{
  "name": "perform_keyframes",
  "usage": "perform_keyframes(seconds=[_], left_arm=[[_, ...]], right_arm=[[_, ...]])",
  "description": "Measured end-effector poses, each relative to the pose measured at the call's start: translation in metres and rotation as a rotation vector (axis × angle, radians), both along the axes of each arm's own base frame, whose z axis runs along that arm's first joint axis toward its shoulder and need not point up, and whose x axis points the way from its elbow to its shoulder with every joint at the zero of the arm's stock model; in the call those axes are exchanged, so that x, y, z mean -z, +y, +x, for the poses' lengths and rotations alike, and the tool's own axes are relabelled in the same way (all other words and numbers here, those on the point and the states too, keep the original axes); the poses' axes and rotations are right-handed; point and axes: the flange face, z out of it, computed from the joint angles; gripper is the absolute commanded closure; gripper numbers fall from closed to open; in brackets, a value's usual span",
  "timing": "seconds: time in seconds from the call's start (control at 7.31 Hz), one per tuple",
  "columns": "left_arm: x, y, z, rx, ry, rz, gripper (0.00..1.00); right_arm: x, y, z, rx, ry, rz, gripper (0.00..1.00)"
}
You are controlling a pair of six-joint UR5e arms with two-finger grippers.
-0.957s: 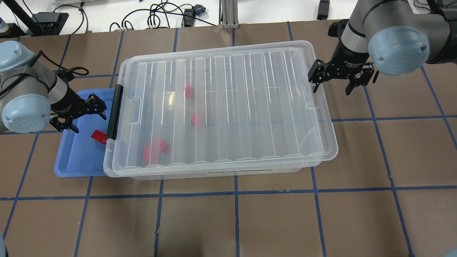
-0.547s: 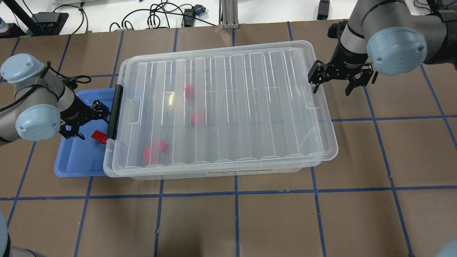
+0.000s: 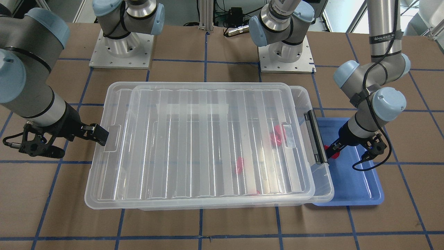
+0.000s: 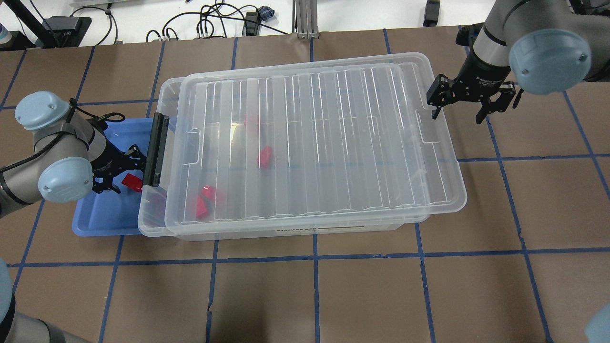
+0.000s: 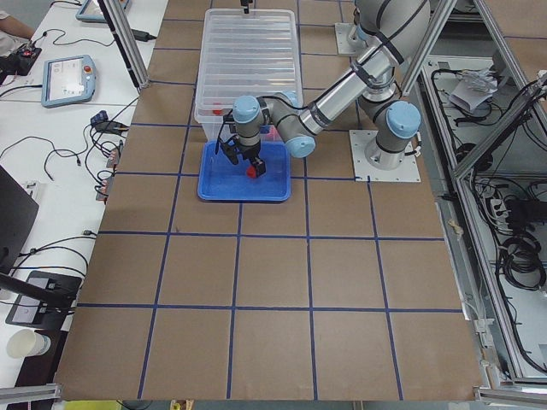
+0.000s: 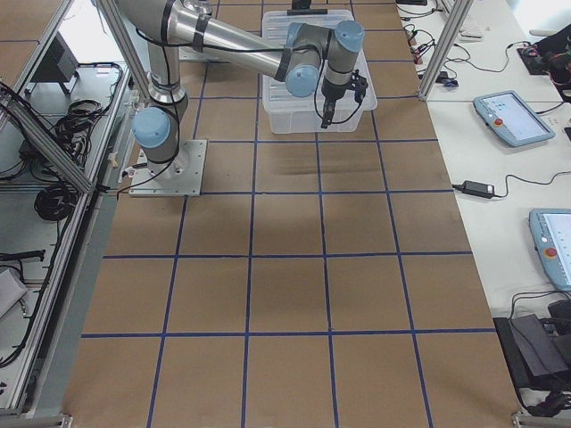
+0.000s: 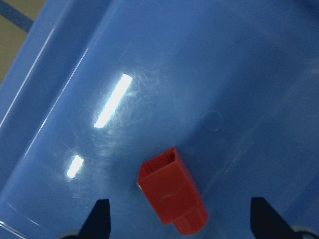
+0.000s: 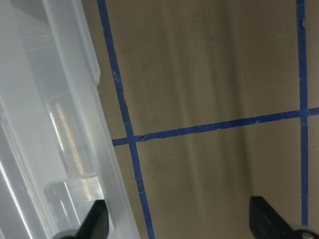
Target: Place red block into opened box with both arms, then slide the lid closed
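Observation:
A small red block (image 4: 131, 182) lies in the blue tray (image 4: 95, 219), next to the box's black bar (image 4: 157, 150). My left gripper (image 4: 118, 172) hangs open just above the tray. In the left wrist view the red block (image 7: 172, 196) sits between its fingertips (image 7: 99, 219). The clear box (image 4: 286, 231) carries the ridged lid (image 4: 314, 143), which is shifted right and leaves a narrow gap at the bar end. My right gripper (image 4: 457, 114) is open at the lid's right end, one finger against the rim (image 8: 60, 124).
Three red blocks (image 4: 264, 156) lie inside the box under the lid. The blue tray (image 3: 357, 187) is tucked partly under the box's end. Brown table with blue tape lines (image 4: 314, 290) spreads in front. Cables lie behind the table's far edge.
The lid has slid right along with my right gripper, uncovering a strip at the bar end. My left gripper has moved closer to the red block in the tray.

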Motion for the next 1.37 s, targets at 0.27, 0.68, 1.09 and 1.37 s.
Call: perform_keyframes(seconds=[0.27, 0.68, 1.09, 1.37], left_arm=[[0.002, 0.003, -0.002, 0.007, 0.002, 0.002, 0.92], [-0.021, -0.005, 0.002, 0.038, -0.023, -0.031, 0.99], [-0.117, -0.041, 0.004, 0.087, -0.012, -0.016, 1.0], [-0.194, -0.052, -0.045, 0.173, 0.011, 0.019, 1.0]], right_arm=[[-0.003, -0.001, -0.018, -0.03, 0.034, -0.007, 0.0], [-0.007, -0.002, -0.045, -0.036, 0.047, -0.013, 0.0], [-0.009, -0.001, -0.068, -0.065, 0.044, -0.016, 0.0], [-0.009, 0.0, -0.091, -0.076, 0.041, -0.018, 0.0]])
